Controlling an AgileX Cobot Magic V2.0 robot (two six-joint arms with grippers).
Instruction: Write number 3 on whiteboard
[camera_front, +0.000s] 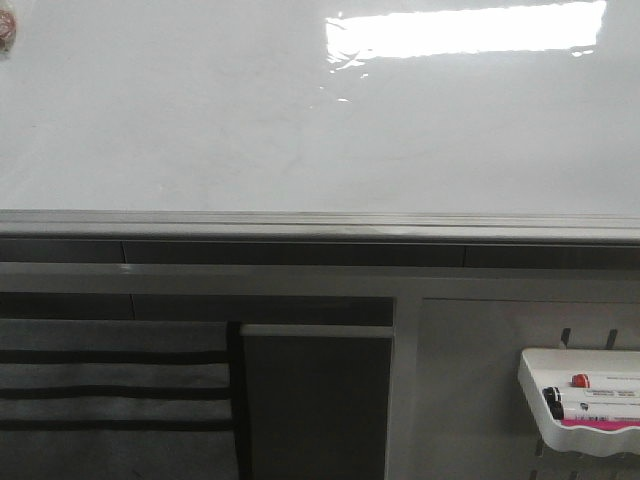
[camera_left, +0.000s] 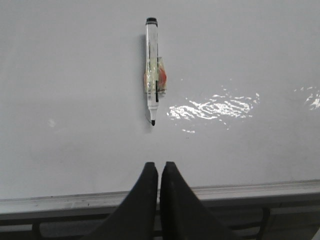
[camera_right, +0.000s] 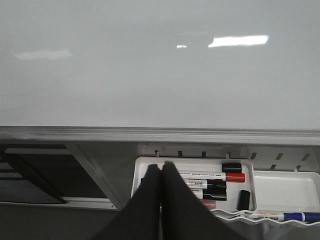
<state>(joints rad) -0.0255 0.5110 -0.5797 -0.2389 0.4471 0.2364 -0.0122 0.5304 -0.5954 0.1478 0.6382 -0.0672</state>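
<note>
The whiteboard (camera_front: 300, 120) fills the upper front view, with a grey rail (camera_front: 300, 222) along its lower edge and a bright glare (camera_front: 465, 30). No strokes of the number 3 show on it in any view. In the left wrist view a clear-bodied black marker (camera_left: 151, 75) sits on the board (camera_left: 75, 75), held by a small orange clip, tip toward my left gripper (camera_left: 159, 165). That gripper is shut and empty, just below the marker. My right gripper (camera_right: 162, 165) is shut and empty, in front of the white marker tray (camera_right: 190, 160) below the board (camera_right: 150, 65).
The tray (camera_front: 530, 365) holds a red-capped marker (camera_right: 235, 177), black-capped markers (camera_right: 216, 187) and a loose black cap (camera_right: 243, 198). A blue marker (camera_right: 295, 216) lies in a second tray beside it. A dark rack (camera_front: 315, 400) stands under the rail. No gripper shows in the front view.
</note>
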